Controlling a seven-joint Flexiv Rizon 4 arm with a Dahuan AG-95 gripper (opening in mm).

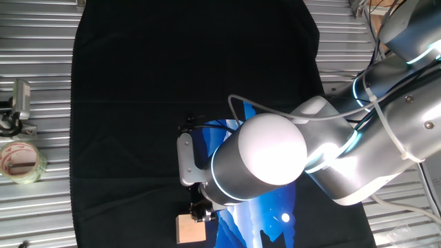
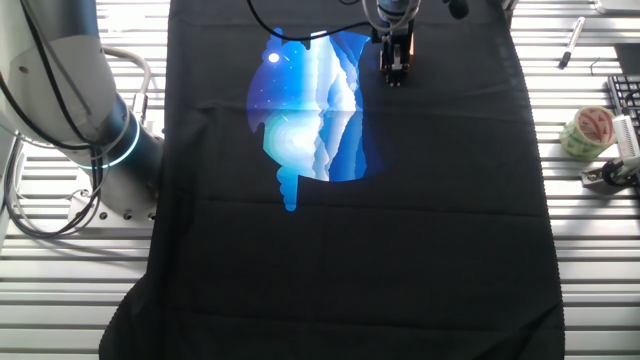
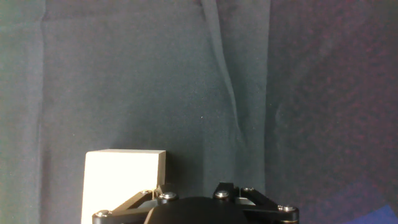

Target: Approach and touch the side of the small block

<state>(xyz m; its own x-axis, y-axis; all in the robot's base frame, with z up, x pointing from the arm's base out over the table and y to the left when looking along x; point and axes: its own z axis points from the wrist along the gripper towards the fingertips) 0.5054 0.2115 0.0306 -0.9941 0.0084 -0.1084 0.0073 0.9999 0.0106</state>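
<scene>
Small block sits just beside the gripper tip

Small block (image 1: 191,229), a plain light-tan wooden cube, rests on the black cloth (image 1: 138,103) near the cloth's edge, low in one fixed view. The black two-finger gripper (image 1: 200,210) hangs right above and beside it, at the cube's upper right corner in that view; whether metal meets wood I cannot tell. In the hand view the cube (image 3: 123,183) lies to the left of the gripper body (image 3: 196,210), its right face turned toward the fingers, so the coming move looks like a short sideways slide toward that face. A cube has no long axis, so any flat side serves.

The fingertips are hidden behind the arm and the gripper body, so whether they are spread or pressed together cannot be told. In the other fixed view the gripper (image 2: 394,70) is seen, the cube only partly, behind it.

Room is plentiful: open cloth all round, the blue printed patch (image 2: 315,105) beside the gripper, and the roll of clear tape (image 1: 21,162) well apart on the ribbed metal table (image 1: 34,83).
</scene>
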